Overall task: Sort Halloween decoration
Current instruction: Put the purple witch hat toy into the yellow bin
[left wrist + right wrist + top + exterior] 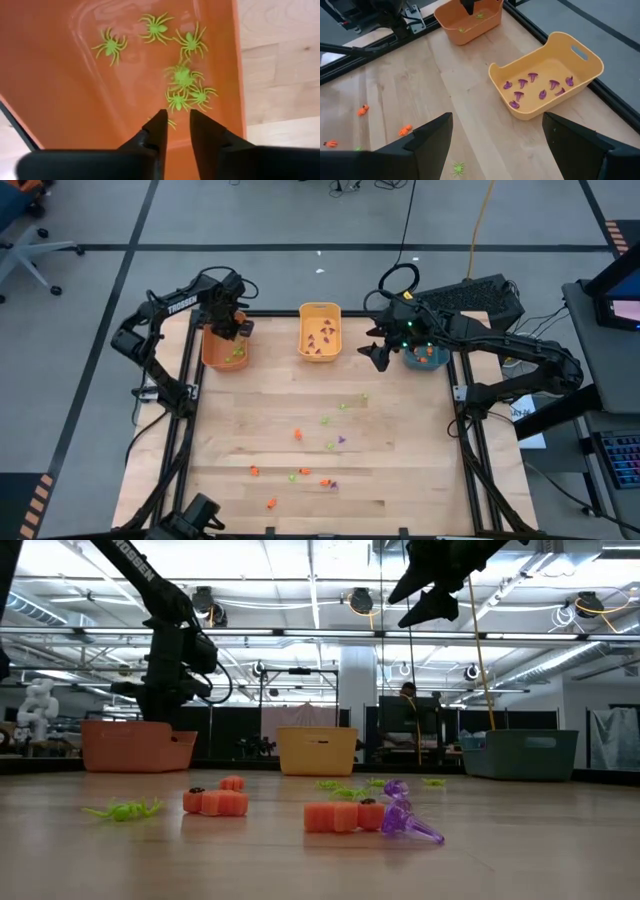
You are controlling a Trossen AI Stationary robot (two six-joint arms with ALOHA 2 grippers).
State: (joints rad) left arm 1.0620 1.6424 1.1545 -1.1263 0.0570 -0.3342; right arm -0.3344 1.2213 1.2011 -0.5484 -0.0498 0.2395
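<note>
My left gripper (230,332) hangs over the orange bin (212,360), its fingers a little apart and empty (178,119). Several light green spider trinkets (182,77) lie on that bin's floor. My right gripper (379,357) is wide open and empty (497,131), above the table between the yellow bin (320,312) and the teal bin (425,367). The yellow bin holds several purple trinkets (535,87). Loose orange (298,434), green (326,420) and purple (341,439) trinkets lie scattered on the wooden table top.
The three bins stand in a row along the table's far edge. In the low view orange trinkets (340,817), a purple one (408,824) and a green spider (125,810) lie near the front. A dark frame rail (190,410) borders the table on the left and right.
</note>
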